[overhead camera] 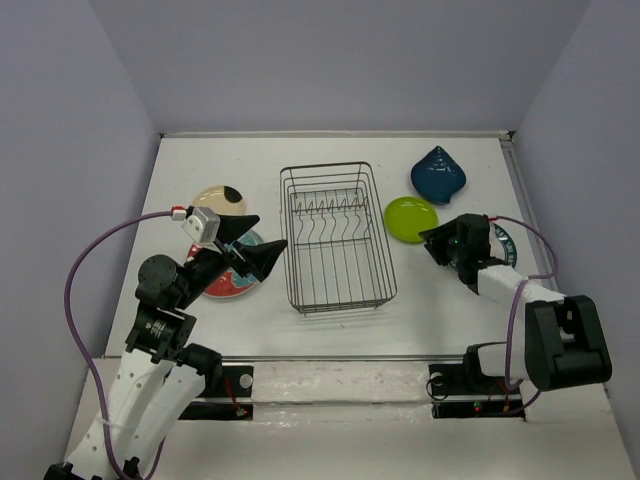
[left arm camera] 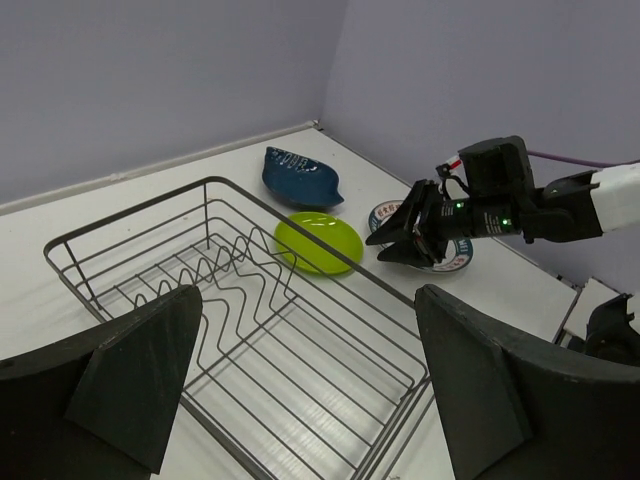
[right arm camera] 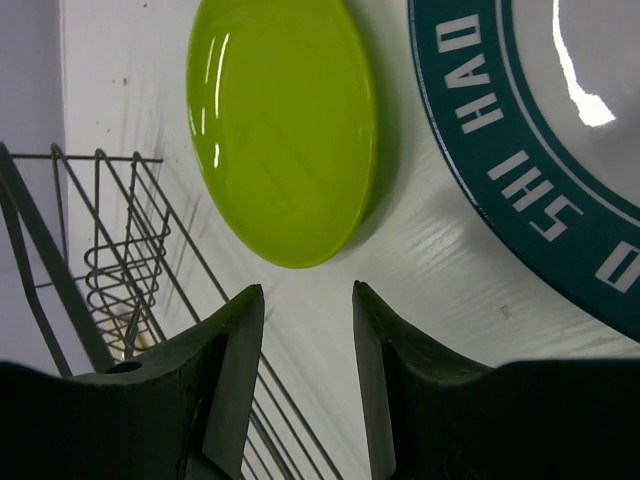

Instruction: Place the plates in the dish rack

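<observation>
The dark wire dish rack (overhead camera: 335,240) stands mid-table with nothing in it; it also shows in the left wrist view (left arm camera: 380,276). To its right lie the lime green plate (overhead camera: 411,219), the dark blue teardrop plate (overhead camera: 438,175) and the white plate with a dark patterned rim (overhead camera: 505,245). To its left lie the cream plate with a black spot (overhead camera: 218,201) and the red plate (overhead camera: 230,282). My left gripper (overhead camera: 252,250) is wide open and empty above the red plate, facing the rack (left arm camera: 308,295). My right gripper (overhead camera: 436,240) is open and empty, just short of the green plate's near edge (right arm camera: 306,288).
The green plate (right arm camera: 285,120) lies close beside the rack's right wall (right arm camera: 100,240), and the white plate's lettered teal rim (right arm camera: 540,150) is right beside my right fingers. Purple walls enclose the table at the back and both sides.
</observation>
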Controlling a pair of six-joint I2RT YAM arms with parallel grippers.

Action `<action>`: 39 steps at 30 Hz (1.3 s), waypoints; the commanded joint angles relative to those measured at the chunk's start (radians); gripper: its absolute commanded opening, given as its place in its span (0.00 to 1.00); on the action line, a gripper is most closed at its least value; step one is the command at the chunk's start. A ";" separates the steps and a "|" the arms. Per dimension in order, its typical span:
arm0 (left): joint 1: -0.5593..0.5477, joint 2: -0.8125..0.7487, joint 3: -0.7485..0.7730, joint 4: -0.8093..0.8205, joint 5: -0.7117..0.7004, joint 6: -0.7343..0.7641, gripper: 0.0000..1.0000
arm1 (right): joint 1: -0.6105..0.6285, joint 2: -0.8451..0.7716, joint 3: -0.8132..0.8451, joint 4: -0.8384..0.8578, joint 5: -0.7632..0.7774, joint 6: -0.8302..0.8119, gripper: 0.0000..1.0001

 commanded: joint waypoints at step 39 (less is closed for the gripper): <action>0.002 0.000 0.033 0.049 0.018 0.002 0.99 | 0.256 -0.231 0.149 -0.220 0.581 -0.236 0.07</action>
